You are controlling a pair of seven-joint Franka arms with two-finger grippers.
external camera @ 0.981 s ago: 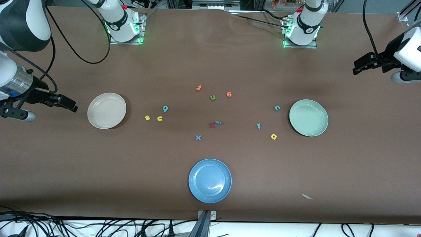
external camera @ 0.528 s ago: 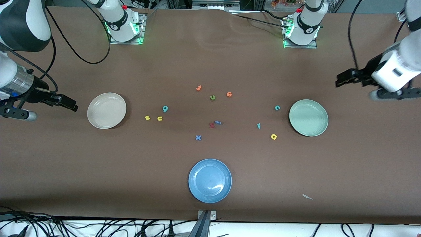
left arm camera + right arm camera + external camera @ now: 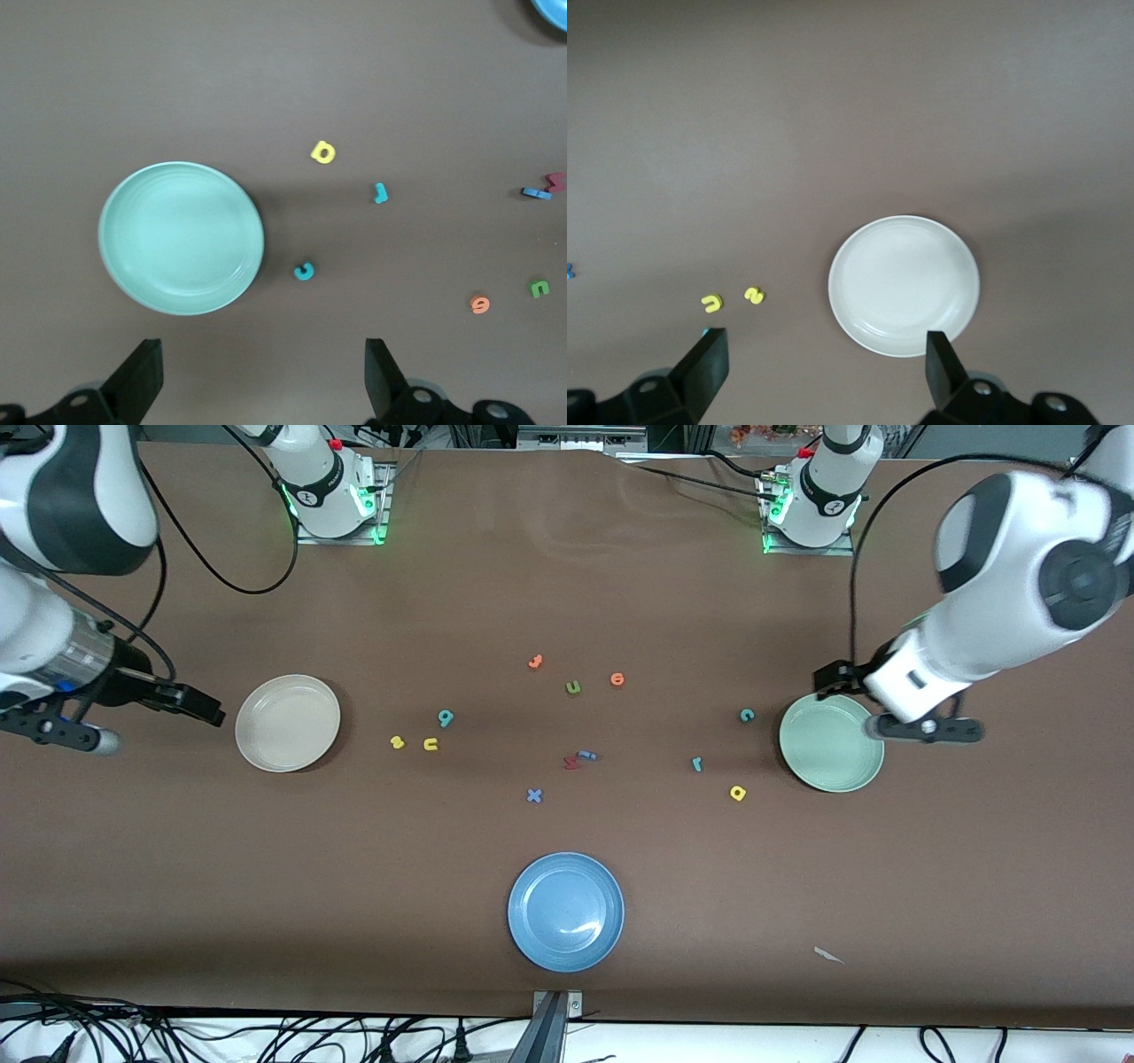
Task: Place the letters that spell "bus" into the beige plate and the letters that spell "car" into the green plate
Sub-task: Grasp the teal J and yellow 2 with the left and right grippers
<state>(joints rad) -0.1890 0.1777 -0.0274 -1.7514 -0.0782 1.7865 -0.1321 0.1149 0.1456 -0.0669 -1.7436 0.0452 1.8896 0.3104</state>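
Observation:
The beige plate (image 3: 288, 723) lies toward the right arm's end, with the teal "b" (image 3: 445, 717), yellow "s" (image 3: 397, 742) and yellow "u" (image 3: 431, 744) beside it. The green plate (image 3: 831, 742) lies toward the left arm's end, next to the teal "c" (image 3: 747, 715), teal "r" (image 3: 697, 763) and yellow "a" (image 3: 738, 793). My left gripper (image 3: 830, 678) hangs open and empty over the table by the green plate (image 3: 181, 237); its fingers (image 3: 137, 381) stand wide apart. My right gripper (image 3: 202, 707) is open and empty beside the beige plate (image 3: 904, 285).
A blue plate (image 3: 565, 911) sits near the front edge. Two orange letters (image 3: 535, 662), a green "u" (image 3: 573, 687), a red and blue pair (image 3: 578, 758) and a blue "x" (image 3: 533, 795) lie mid-table. A paper scrap (image 3: 828, 955) lies near the front edge.
The left arm has swung in from the table's end to the green plate. The right gripper has edged slightly toward the beige plate. No letter has moved.

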